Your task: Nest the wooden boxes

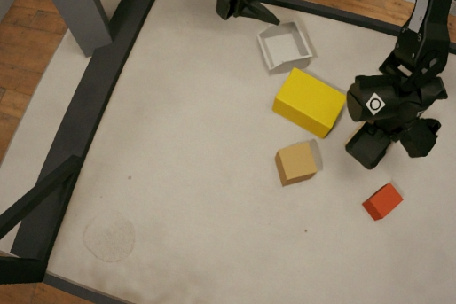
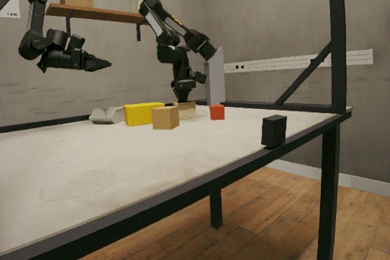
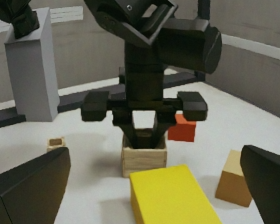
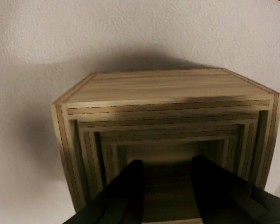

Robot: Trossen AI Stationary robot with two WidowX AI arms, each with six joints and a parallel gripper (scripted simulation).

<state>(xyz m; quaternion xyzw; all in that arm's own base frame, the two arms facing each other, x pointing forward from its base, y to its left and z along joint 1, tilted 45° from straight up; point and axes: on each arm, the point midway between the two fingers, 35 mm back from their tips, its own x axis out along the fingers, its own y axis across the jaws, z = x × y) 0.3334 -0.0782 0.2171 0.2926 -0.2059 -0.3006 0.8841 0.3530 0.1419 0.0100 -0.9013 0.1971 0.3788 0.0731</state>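
A light wooden box [image 3: 145, 153] stands open side up on the table, right of the yellow box [image 1: 309, 102]. My right gripper [image 3: 143, 150] reaches straight down into it, shut on a smaller wooden box [image 4: 165, 160] that sits inside it. In the top view the arm hides nearly all of this pair. The white box [image 1: 285, 47] lies tilted with its opening showing. The yellow, tan [image 1: 296, 162] and orange-red [image 1: 382, 201] boxes show only closed faces. My left gripper [image 1: 277, 1] is open and empty, high above the white box.
A grey block [image 1: 73, 5] stands at the table's far corner. A black cube [image 2: 273, 130] sits at the table edge. A tiny wooden box [image 3: 56, 142] lies near the grey block in the left wrist view. A dark frame rims the table.
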